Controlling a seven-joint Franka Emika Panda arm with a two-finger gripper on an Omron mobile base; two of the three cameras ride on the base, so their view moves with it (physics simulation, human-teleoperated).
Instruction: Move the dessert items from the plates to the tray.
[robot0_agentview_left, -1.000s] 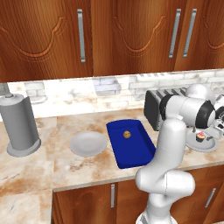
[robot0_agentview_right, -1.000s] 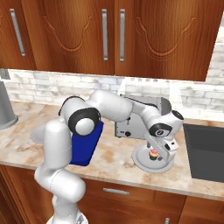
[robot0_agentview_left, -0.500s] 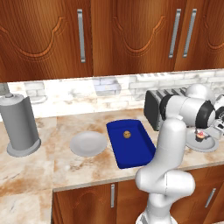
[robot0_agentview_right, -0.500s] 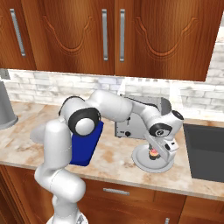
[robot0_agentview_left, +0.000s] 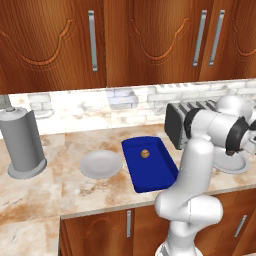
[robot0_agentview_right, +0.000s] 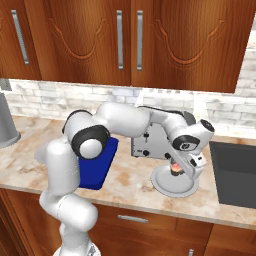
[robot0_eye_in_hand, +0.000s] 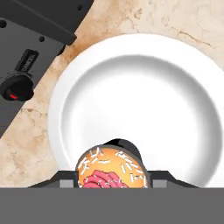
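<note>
The beige-and-rust veined marble countertop (robot0_agentview_left: 90, 192) looks polished, under glossy reddish-brown wooden cabinet doors (robot0_agentview_left: 150, 40) with brushed metal bar handles (robot0_agentview_left: 92, 34). The round white plate (robot0_eye_in_hand: 144, 100) appears smooth and glazed, the deep blue rectangular tray (robot0_agentview_left: 150, 170) matt plastic.

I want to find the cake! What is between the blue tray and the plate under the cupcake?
In the right base view, bare marble counter separates the blue tray from the plate under the cupcake. The toaster stands just behind that stretch.
</note>
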